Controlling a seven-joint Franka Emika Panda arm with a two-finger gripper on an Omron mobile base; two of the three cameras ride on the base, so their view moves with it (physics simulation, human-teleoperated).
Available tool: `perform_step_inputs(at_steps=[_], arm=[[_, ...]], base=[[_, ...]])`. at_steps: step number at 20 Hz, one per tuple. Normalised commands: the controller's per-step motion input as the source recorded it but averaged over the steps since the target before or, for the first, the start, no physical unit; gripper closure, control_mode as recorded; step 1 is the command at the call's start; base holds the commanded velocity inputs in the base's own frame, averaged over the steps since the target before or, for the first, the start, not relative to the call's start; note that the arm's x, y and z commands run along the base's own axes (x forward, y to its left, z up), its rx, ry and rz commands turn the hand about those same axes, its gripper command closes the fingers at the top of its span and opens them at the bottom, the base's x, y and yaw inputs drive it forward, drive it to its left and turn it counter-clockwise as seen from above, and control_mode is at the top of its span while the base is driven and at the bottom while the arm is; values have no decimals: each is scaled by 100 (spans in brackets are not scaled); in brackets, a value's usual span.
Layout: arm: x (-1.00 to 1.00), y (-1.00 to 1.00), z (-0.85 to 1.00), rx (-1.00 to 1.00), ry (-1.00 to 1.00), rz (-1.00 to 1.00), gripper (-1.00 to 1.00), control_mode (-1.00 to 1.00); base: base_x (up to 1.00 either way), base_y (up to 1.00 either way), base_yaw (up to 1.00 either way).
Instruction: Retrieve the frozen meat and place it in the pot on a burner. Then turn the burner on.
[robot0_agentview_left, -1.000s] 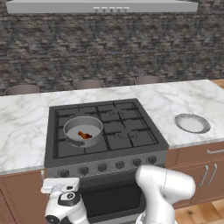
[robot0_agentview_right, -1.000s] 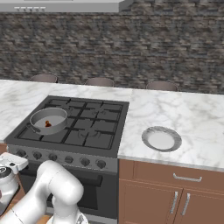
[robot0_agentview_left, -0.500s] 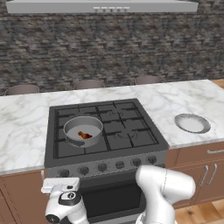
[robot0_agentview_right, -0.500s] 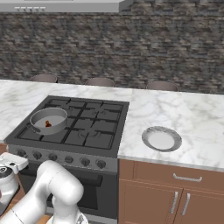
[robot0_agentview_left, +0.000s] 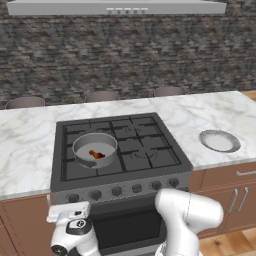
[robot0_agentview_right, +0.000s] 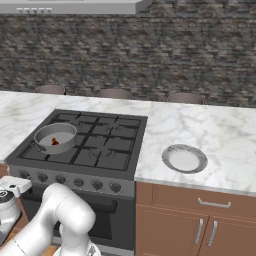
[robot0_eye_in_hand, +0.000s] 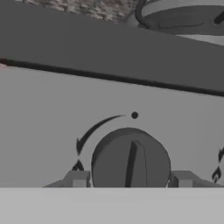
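A grey metal pot (robot0_agentview_left: 95, 148) holding a reddish-brown and orange chunk of frozen meat (robot0_agentview_left: 96, 154) sits on the dark grey cooktop (robot0_agentview_left: 150, 162) with black grates. White, grey-veined marble counters (robot0_agentview_left: 25, 145) top brown cabinets (robot0_agentview_right: 200, 220), backed by a mottled dark stone wall (robot0_agentview_left: 125, 55).

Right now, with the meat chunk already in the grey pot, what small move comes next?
Probably twist the round dark stove knob. The gripper has a fingertip on each side of it, its ridge stands upright, and the reddish-brown meat chunk lies in the round grey metal pot on the front-left burner.
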Motion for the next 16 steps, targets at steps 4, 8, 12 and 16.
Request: perform_step_inputs(at_steps=[4,8,12,16], arm=[[0,11,0,-44,3,17,100,-100],[0,6,0,-46,8,16,100,-100],[4,9,0,-42,22,9,100,-100],[11,17,-1,-49,30,2,100,-100]], base=[[0,0,0],[0,0,0],[0,0,0],[0,0,0]])
